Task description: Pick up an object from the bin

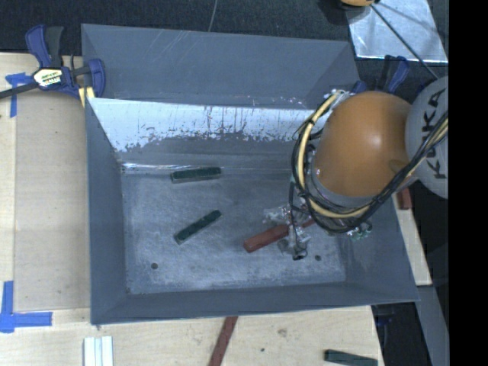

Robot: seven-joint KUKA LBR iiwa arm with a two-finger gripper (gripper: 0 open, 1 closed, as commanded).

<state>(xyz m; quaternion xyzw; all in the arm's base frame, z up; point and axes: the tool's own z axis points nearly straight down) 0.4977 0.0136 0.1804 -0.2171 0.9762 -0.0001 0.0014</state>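
One reddish-brown stick point(263, 240) is lying right of centre in the bin point(229, 67) — we are seeing the gripper point(296, 239) sitting low at its right end; spread or clamped, we cannot tell — nothing lifted yet.

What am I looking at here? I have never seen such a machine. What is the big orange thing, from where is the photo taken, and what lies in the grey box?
This is a robot arm over a grey metal bin. The camera looks down from above, somewhat sideways; the arm enters from the picture's right. The orange dome with cables is a cover on its wrist, not a loose thing. Below it is the hand, low at the right end of a reddish-brown stick; whether it grips the stick I cannot tell. One dark green stick lies near the back wall, a second green stick lies slanted in the middle.
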